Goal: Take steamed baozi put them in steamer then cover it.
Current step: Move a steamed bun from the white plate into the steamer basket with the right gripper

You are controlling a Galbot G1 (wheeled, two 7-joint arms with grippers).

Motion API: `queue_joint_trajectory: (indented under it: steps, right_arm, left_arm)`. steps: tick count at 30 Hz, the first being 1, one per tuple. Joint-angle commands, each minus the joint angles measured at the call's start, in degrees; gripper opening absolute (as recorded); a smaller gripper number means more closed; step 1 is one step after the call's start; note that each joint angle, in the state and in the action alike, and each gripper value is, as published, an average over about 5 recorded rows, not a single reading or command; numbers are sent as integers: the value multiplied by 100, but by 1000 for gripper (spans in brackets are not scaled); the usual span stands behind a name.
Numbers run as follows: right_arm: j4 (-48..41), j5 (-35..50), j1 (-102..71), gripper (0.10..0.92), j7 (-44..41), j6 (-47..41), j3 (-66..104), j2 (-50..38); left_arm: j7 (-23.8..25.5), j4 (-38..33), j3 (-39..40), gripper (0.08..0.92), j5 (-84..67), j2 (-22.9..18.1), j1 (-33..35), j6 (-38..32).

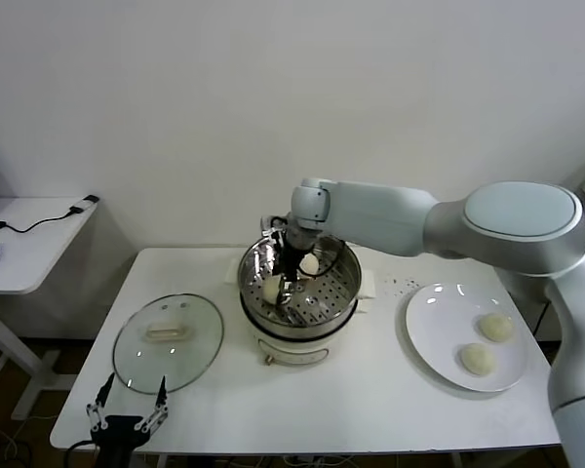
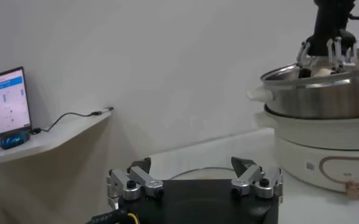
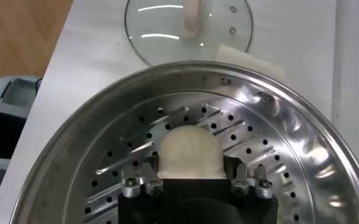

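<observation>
The steamer [image 1: 343, 292] stands mid-table, its lid off. My right gripper [image 1: 285, 285] reaches down into it and is opening around a cream-white baozi [image 1: 272, 287], low over the perforated tray [image 3: 270, 152]. In the right wrist view the baozi [image 3: 188, 152] sits between the two fingers of the right gripper [image 3: 191, 169]. A second baozi [image 1: 310, 263] lies in the steamer behind it. Two more baozi [image 1: 495, 327] [image 1: 477, 359] lie on the white plate [image 1: 434, 322]. The glass cover [image 1: 168, 341] lies flat to the left of the steamer. My left gripper [image 1: 127, 414] is open and empty at the table's front edge, just before the cover.
A white side table [image 1: 29, 244] with a cable, a blue mouse and a laptop [image 2: 5, 100] stands to the left. The wall runs close behind the table. The left wrist view shows the steamer [image 2: 325, 103] and the right gripper [image 2: 325, 55] above its rim.
</observation>
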Motion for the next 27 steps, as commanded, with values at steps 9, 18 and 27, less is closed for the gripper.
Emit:
queue_joint_trajectory:
  steps: [9,18,27]
  right_arm:
    - [449,-25,673,822,-350,150,71,-612]
    - [1725,-121,1869,823,-683,554,-309,-2301]
    - [2614,-1443,1729,823,-874,1112,-137,-4489]
  left_arm:
    - [-5,-42,14,823,56,-4,-12,26]
    - [-12,-119,44,823,79,0,-15,80]
    - [-10,-229,62,823,146,-24,-55,185]
